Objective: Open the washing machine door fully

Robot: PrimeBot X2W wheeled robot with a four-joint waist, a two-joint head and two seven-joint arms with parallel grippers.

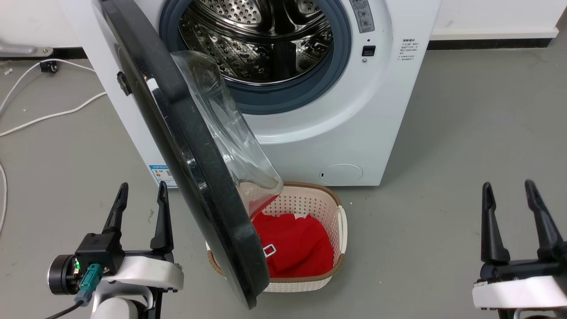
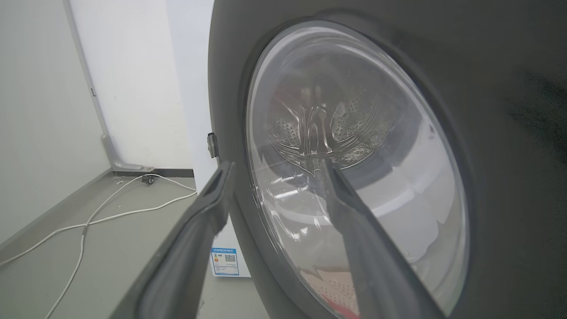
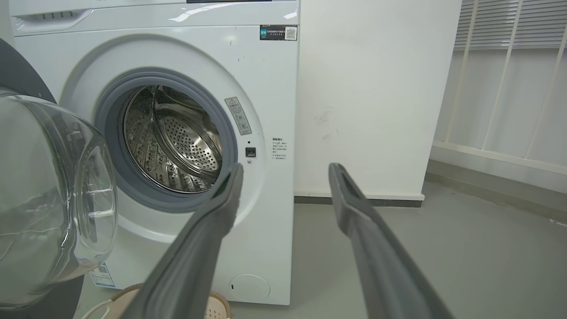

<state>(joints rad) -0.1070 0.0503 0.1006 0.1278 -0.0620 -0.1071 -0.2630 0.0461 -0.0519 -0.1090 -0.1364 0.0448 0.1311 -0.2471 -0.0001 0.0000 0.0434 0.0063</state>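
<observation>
The white washing machine (image 1: 336,128) stands ahead with its steel drum exposed. Its washing machine door (image 1: 186,146), a glossy black disc with a clear glass bowl, hangs from the left hinge and swings out toward me, roughly edge-on in the head view. My left gripper (image 1: 141,195) is open, just left of the door's outer face, not touching it. In the left wrist view the door (image 2: 509,133) looms close behind the left gripper (image 2: 274,166). My right gripper (image 1: 509,190) is open at the lower right, far from the door. The right wrist view shows the machine (image 3: 274,88), the door's bowl (image 3: 48,199) and the right gripper (image 3: 285,166).
A cream laundry basket (image 1: 339,221) holding red cloth (image 1: 297,243) sits on the floor under the door's lower edge. White cables (image 1: 53,115) trail across the grey floor at the left. A white wall (image 3: 376,88) rises right of the machine.
</observation>
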